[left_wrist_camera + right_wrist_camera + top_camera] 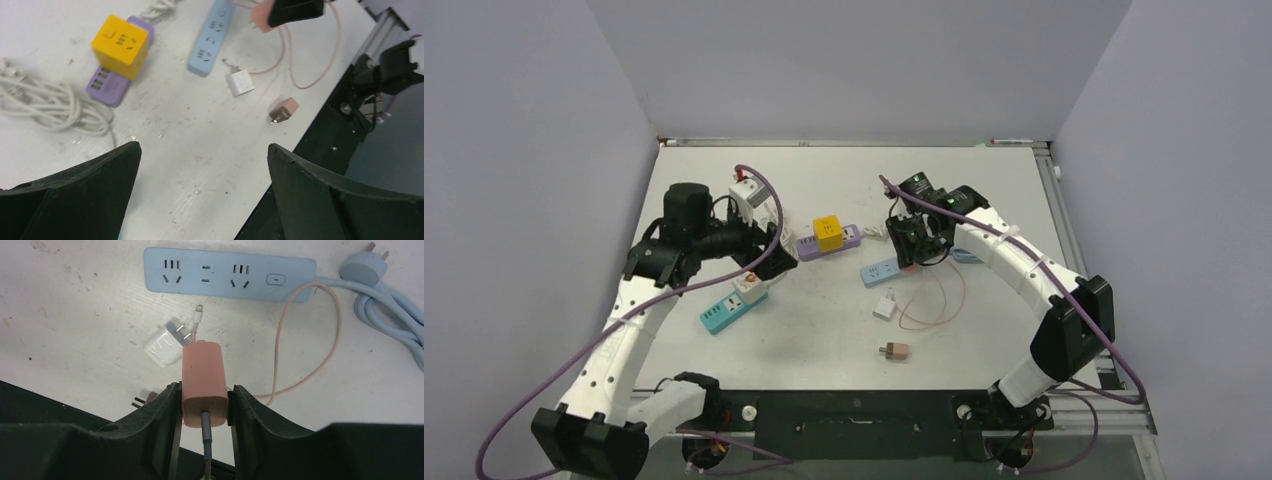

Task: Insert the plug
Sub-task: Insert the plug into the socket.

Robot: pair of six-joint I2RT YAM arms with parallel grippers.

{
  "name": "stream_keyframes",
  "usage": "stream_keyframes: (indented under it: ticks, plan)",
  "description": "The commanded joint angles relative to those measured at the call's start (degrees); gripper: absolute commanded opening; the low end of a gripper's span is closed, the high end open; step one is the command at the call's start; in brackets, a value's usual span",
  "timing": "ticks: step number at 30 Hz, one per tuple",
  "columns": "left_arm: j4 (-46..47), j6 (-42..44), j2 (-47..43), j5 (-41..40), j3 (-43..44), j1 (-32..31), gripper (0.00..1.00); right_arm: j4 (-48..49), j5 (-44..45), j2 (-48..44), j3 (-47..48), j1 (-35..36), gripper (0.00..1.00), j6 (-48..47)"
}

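Note:
My right gripper (204, 396) is shut on a pink charger plug (204, 372), gripping its sides, with a cable leaving its rear. It hangs above the table, near a light blue power strip (230, 275) that lies flat with its sockets facing up. In the top view the right gripper (916, 245) hovers just over that strip (882, 271). The plug's prongs are hidden. My left gripper (202, 150) is open and empty above bare table; in the top view it (764, 240) is at centre left. The left wrist view shows the pink plug (260, 17) near the blue strip (211, 37).
A white charger (884, 306) and a brown adapter (896, 351) lie near the front. A yellow cube socket (827, 231) sits on a purple strip (809, 245). A teal strip (724, 313) lies left. A thin pink cable (939, 300) loops on the table. A white cord coil (50, 102) lies left.

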Motion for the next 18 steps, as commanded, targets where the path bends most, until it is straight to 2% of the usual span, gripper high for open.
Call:
stream_keyframes:
  ticks: [1,8,14,18]
  plan:
    - [-12.0,7.3,6.1,-9.3,7.3,4.1,0.96,-0.7,2.7,4.1,3.3,-0.6,0.05,-1.9]
    - [-19.2,12.1,15.8,-17.9,15.8,9.6,0.96,-0.5,1.0,11.5,8.3,-0.6,0.05,-2.6]
    - [-17.5,11.5,19.8,-15.2,18.3,15.2,0.96,-2.6,0.3,15.6,12.7,-0.5,0.05,-3.1]
    - [-18.1,12.7,22.8,-16.3,20.1,15.4,0.96,-3.4,-1.3,17.7,14.3,-0.5,0.05,-3.1]
